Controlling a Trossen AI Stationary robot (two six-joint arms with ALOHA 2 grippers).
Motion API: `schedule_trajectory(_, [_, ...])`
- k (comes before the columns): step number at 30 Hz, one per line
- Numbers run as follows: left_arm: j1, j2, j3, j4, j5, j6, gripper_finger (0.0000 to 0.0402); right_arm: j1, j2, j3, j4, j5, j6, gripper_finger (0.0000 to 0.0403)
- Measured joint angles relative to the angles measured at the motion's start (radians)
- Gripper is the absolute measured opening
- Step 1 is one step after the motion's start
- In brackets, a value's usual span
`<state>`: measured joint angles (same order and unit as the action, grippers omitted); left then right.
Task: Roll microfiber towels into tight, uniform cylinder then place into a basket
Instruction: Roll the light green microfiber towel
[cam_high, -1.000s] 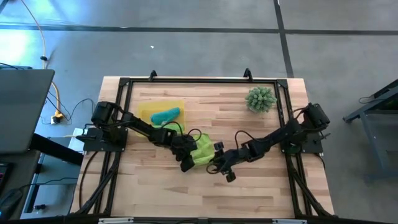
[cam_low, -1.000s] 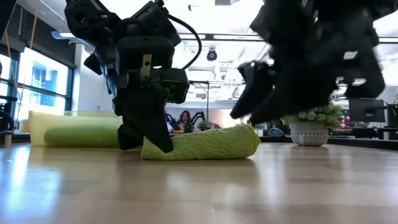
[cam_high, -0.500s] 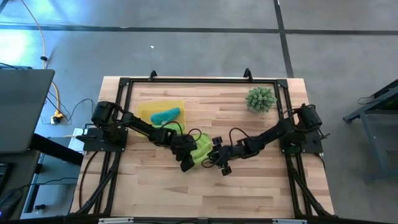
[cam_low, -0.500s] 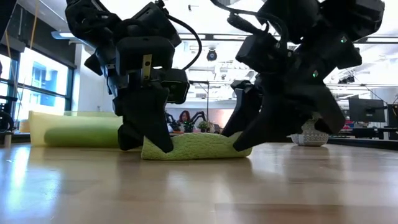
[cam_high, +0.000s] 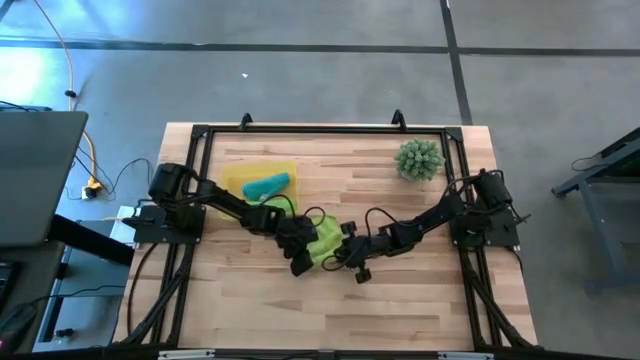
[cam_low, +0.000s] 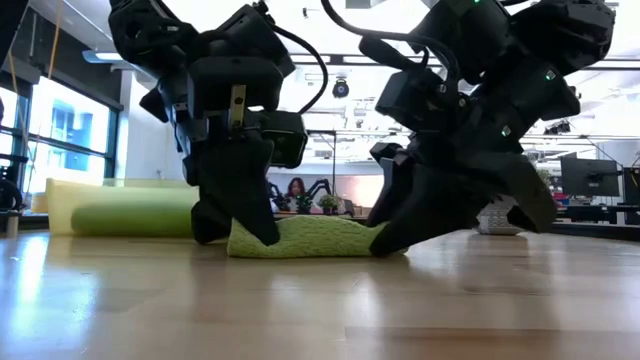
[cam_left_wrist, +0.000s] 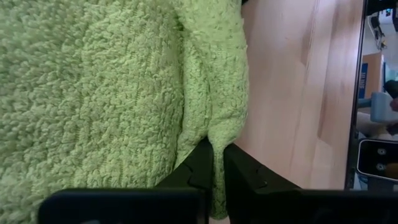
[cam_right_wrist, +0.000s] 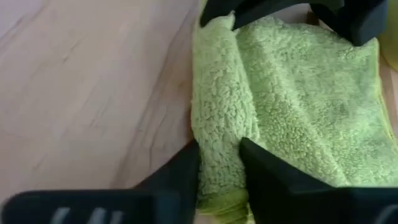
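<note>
A lime green towel (cam_high: 325, 238) lies on the table's middle. Its near edge is rolled into a thick fold (cam_low: 310, 238), and the rest lies flat (cam_right_wrist: 298, 93). My left gripper (cam_high: 298, 258) is shut on the fold's left end. My right gripper (cam_high: 352, 262) is closing on its right end. A teal towel (cam_high: 266, 185), rolled up, lies in the yellow basket (cam_high: 236, 178) at the far left. It does not show in the low view (cam_low: 130, 218). A second lime towel, rolled up, lies beside it. My left gripper pinches the rolled edge's left end (cam_left_wrist: 219, 140) between its two fingers (cam_left_wrist: 249, 177). They slant down from above, across the fold. The fold rests on the table. My right gripper has the rolled edge's right end (cam_right_wrist: 219, 146) between its two fingers (cam_right_wrist: 270, 171), which slant down from the table's right and lie across the fold. That end rests on the table.
A spiky green plant in a pot (cam_high: 419, 159) stands at the far right. The basket's wall (cam_low: 60, 200) is behind my left gripper. Bare wood lies along the near edge (cam_high: 330, 320). A black frame (cam_high: 200, 135) rims the table.
My right gripper has moved toward the table's left and down to the towel's right end. It now stands on the table with the rolled edge between its fingers. My left gripper and the towel have kept still.
</note>
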<state>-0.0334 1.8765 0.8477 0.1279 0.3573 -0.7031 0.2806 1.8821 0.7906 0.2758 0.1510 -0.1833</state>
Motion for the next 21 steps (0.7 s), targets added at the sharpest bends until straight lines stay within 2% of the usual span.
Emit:
schedule_trajectory(6, [0.000, 0.005, 0.039, -0.027, 0.018, 0.039, 0.0034, -0.002, 0.001, 0.000, -0.020, 0.003, 0.029, 0.0018])
schedule_trajectory(11, [0.011, -0.025, 0.073, -0.138, 0.021, 0.166, 0.0057, -0.012, 0.001, -0.002, -0.018, -0.073, 0.124, 0.0011])
schedule_trajectory(16, [0.014, -0.109, 0.096, -0.272, -0.012, 0.300, 0.0068, -0.063, 0.003, -0.004, 0.004, -0.290, 0.282, 0.0005])
schedule_trajectory(21, [-0.032, -0.187, 0.094, -0.297, -0.160, 0.402, 0.0072, -0.125, 0.005, -0.005, 0.037, -0.493, 0.449, 0.0005])
